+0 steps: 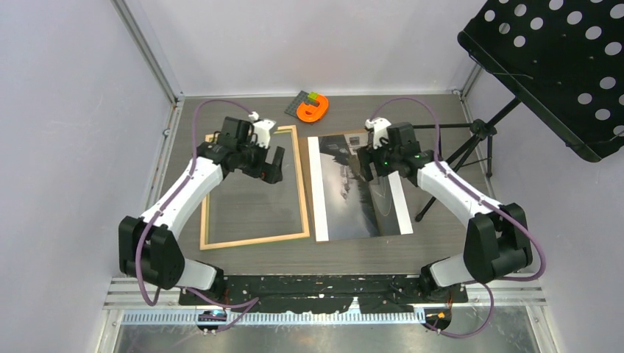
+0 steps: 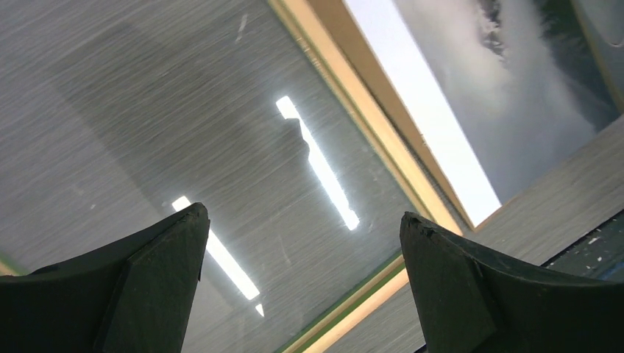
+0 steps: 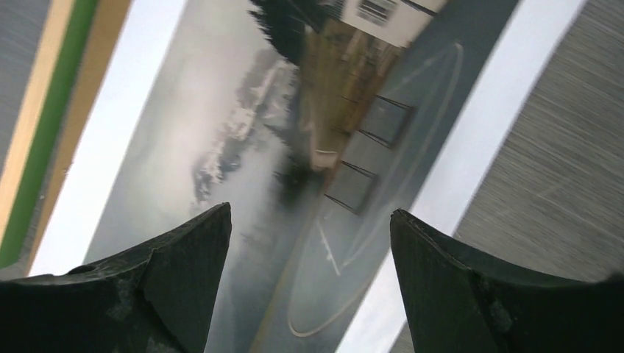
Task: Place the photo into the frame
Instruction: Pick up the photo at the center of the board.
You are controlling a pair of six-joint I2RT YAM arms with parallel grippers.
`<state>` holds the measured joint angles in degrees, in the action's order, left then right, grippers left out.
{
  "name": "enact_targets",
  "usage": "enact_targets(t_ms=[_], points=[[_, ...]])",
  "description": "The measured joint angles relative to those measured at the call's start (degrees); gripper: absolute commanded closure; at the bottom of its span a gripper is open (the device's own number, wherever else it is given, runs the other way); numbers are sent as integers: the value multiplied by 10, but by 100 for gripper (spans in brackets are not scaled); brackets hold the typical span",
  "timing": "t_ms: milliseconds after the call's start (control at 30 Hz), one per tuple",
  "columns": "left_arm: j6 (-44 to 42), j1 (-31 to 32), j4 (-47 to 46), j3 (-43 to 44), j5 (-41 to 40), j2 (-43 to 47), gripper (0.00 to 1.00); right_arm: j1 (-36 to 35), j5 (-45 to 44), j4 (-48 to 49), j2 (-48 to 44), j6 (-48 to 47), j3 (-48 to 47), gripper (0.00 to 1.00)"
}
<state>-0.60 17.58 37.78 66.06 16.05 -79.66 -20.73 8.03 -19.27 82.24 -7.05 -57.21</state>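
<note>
The frame (image 1: 254,240) lies flat on the left half of the table with its pale wood face up. Ceiling lights reflect off a glossy pane inside it. Beside it on the right lies the photo (image 1: 353,206), dark misty side up, with white bands along its long edges. My left gripper (image 1: 269,165) hovers open over the frame's upper right area; in the left wrist view the left gripper (image 2: 303,215) has nothing between its fingers, and the frame's rail (image 2: 383,136) and the photo (image 2: 515,103) lie beyond. My right gripper (image 1: 370,166) hovers open over the photo's upper part. The right wrist view shows the right gripper (image 3: 309,213) empty above the photo (image 3: 221,147).
An orange and green object (image 1: 313,107) sits at the back of the table. A black tripod (image 1: 471,140) with a perforated black stand top (image 1: 559,66) rises at the right. The frame's green edge (image 3: 51,110) runs close along the photo's left side. Walls close in on the table.
</note>
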Motion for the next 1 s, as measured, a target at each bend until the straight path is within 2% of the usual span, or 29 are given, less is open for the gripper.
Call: enact_targets(t_ms=[267, 500, 667, 1000], points=[[21, 118, -13, 72, 5, -105, 1, 116, 18, -19, 10, -5, 5, 16], [46, 184, 3, 198, 28, -245, 2, 166, 33, -31, 77, -3, 5, 17], [64, 202, 20, 275, 45, -329, 3, 193, 54, -39, 105, -4, 5, 17], [115, 202, 46, 283, 50, -372, 4, 211, 85, -50, 153, -6, -7, 18]])
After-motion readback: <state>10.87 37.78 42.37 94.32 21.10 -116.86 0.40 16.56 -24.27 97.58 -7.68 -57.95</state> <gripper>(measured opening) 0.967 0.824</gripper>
